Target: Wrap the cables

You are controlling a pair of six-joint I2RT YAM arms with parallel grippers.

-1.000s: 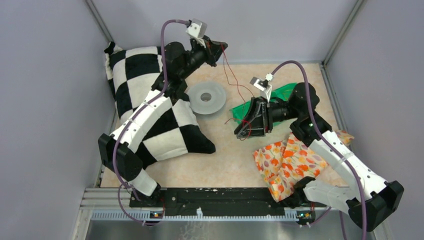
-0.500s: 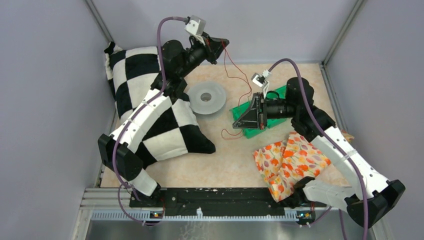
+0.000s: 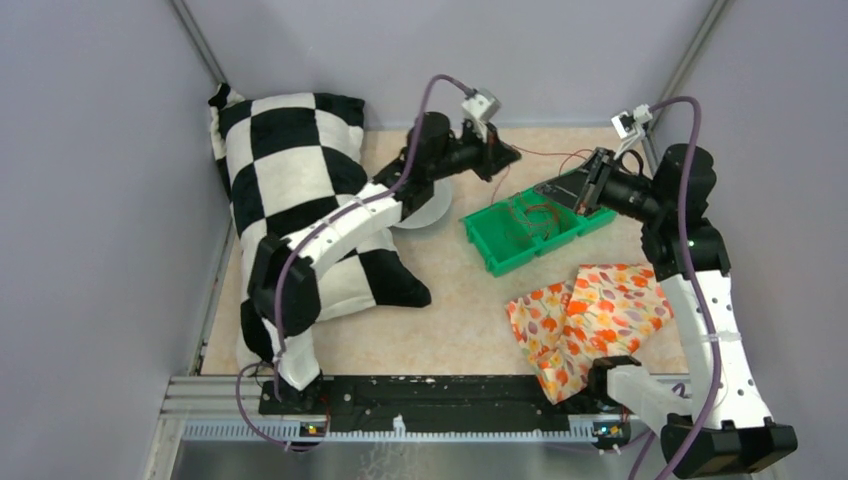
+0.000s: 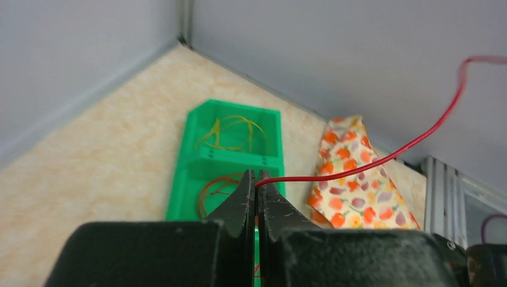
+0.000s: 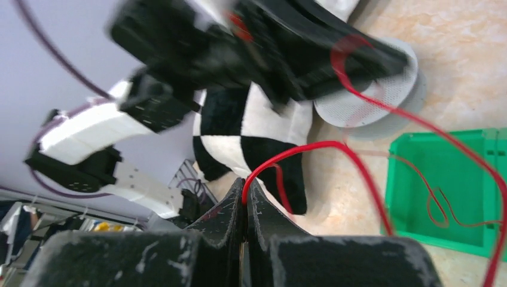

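Note:
A thin red cable (image 3: pixel 555 155) stretches in the air between my two grippers, above the green bin (image 3: pixel 500 262). My left gripper (image 3: pixel 512 155) is shut on one part of it, and the left wrist view shows the cable (image 4: pixel 359 168) leaving the pinched tips (image 4: pixel 257 183) to the right. My right gripper (image 3: pixel 545 189) is shut on another part, with the cable (image 5: pixel 299 149) arching out of its tips (image 5: pixel 244 183). More cables lie in the bin: a reddish-brown loop (image 4: pixel 209 190) in one compartment and a yellowish loop (image 4: pixel 230 128) in the other.
A black-and-white checked pillow (image 3: pixel 290 200) lies at the left, under the left arm. A grey disc (image 5: pixel 382 101) sits beside it, partly hidden from above. A floral cloth (image 3: pixel 580 320) lies in front of the bin. Walls close in the back and both sides.
My left arm swung from the back left over to the bin, still holding the cable. My right gripper shut on the cable, then moved back and right, uncovering the bin.

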